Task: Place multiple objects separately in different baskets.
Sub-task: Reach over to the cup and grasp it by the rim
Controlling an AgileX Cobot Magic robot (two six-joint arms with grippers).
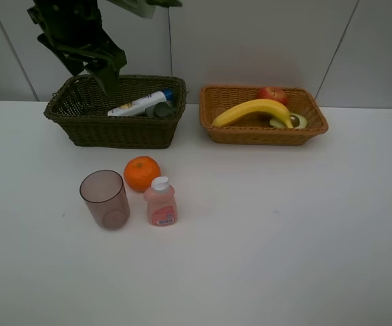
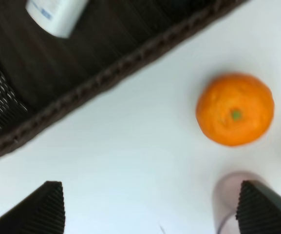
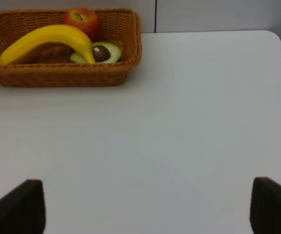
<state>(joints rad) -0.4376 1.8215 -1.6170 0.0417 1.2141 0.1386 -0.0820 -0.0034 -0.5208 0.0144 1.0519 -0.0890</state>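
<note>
Jaws apart and empty, the left gripper (image 2: 152, 214) hovers beside the dark basket (image 2: 106, 80), the orange (image 2: 235, 109) just ahead (likely next, since fruit fills the tan basket (image 3: 62, 78) beyond the equally spread right gripper (image 3: 145, 214)).

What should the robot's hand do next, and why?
Probably bring the open left gripper from the dark basket towards the cup. Cup, pink bottle and orange sit unsorted on the table, and that basket holds a tube, not fruit.
</note>
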